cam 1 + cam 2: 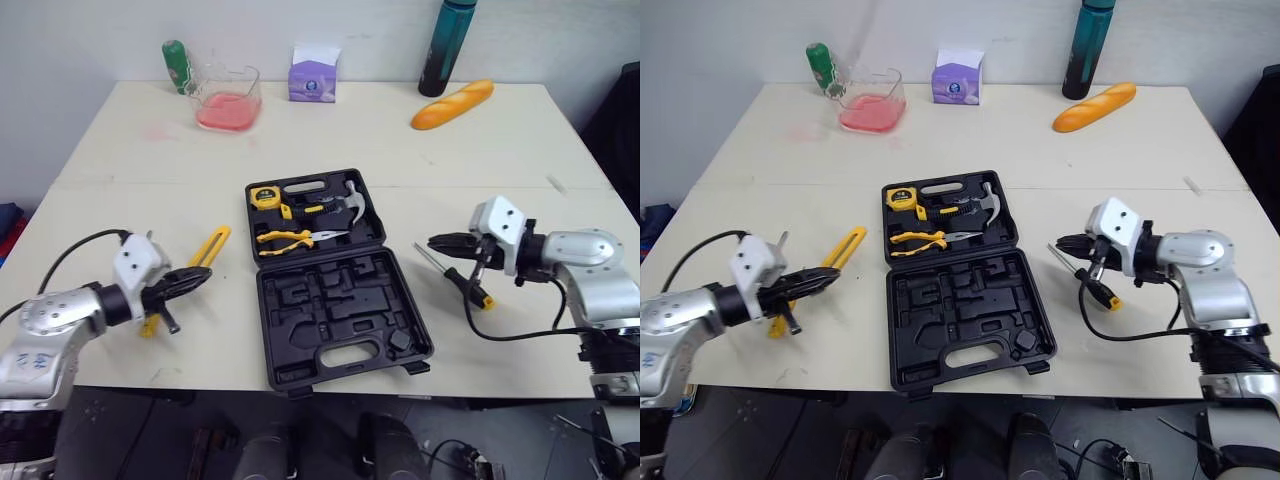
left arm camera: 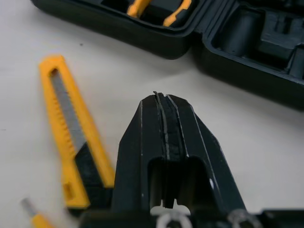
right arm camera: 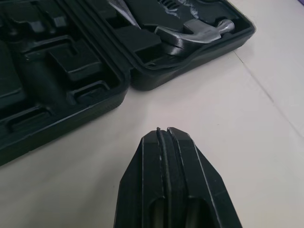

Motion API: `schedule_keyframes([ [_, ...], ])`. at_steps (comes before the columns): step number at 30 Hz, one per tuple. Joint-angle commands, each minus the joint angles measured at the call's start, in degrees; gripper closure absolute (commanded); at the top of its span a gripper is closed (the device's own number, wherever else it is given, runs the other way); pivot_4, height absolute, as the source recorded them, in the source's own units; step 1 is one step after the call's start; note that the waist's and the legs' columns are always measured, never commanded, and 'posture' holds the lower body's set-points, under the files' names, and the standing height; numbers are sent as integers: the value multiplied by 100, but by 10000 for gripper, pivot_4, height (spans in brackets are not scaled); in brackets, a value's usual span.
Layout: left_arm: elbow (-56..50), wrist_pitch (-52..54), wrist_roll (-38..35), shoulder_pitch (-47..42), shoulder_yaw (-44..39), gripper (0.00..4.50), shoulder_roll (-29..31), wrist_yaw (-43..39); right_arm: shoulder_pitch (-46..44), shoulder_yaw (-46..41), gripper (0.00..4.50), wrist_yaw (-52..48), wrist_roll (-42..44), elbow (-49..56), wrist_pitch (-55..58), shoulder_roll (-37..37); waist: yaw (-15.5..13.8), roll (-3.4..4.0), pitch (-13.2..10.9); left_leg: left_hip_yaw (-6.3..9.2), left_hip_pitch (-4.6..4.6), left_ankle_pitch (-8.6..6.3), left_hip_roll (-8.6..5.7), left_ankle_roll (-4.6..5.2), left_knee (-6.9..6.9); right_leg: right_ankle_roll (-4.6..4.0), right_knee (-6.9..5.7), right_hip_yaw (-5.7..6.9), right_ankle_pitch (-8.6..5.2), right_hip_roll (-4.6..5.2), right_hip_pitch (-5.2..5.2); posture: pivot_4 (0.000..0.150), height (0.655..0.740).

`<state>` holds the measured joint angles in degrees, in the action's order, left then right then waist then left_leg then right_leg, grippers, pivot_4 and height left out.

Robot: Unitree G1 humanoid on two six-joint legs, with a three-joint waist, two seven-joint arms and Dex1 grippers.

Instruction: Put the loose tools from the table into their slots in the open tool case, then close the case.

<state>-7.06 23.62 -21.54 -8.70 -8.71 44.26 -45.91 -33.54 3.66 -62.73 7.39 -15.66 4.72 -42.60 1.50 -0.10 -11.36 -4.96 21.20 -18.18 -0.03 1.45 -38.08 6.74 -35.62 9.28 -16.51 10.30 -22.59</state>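
Bearing illegible print, a purple box sits beyond the case.

Tool case lies open at centre of table, toward the near edge; tape measure, hammer and pliers sit in its far half. Utility knife on table left of case, screwdriver on table right of case. Along far edge, left to right: small bottle, jug, tissue box, tall bottle, with baguette just before the tall bottle
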Motion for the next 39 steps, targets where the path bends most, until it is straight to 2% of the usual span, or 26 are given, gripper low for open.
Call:
schedule_keyframes([
  [1, -172, 182, 97, -137, 61, 45000, -30, 146, -179, 45, 44561, 130, -211, -64, -159, -11, 4, 0, 0, 0, 1, 0, 0, 0, 1, 0, 0, 0, 0, 0, -1, 1500, 7400],
  [12, -21, 855, 348, -544, 500, 45000, -339, 501, -675, 467, 44561, 503, -726, -584, -386, 579, 4, -1, 0, 1, 3, 0, 1, 0, -1, 0, 2, 0, 0, -2, -1, 1500, 7400],
  [24, 97, 937, 455, -819, 741, 45000, -603, 532, -946, 761, 44561, 534, -981, -1039, -546, 902, 6, -1, 0, 2, 2, 0, 0, 0, -4, 0, 2, 0, 0, -2, 1, 1500, 7400],
  [31, 383, 811, 551, -1107, 904, 45000, -834, 487, -808, 803, 44561, 206, -839, -839, -576, 969, 6, -1, 0, 2, 3, 0, 0, 0, -3, 0, 2, 1, 0, -2, 0, 1500, 7400],
  [39, 613, 459, 669, -1259, 1139, 45000, -876, 86, -288, 732, 44561, -88, -635, -2, -185, 850, -2, -2, 1, 2, 2, 0, 0, 0, -3, 0, 3, 0, 0, -3, 1, 1500, 7400],
])
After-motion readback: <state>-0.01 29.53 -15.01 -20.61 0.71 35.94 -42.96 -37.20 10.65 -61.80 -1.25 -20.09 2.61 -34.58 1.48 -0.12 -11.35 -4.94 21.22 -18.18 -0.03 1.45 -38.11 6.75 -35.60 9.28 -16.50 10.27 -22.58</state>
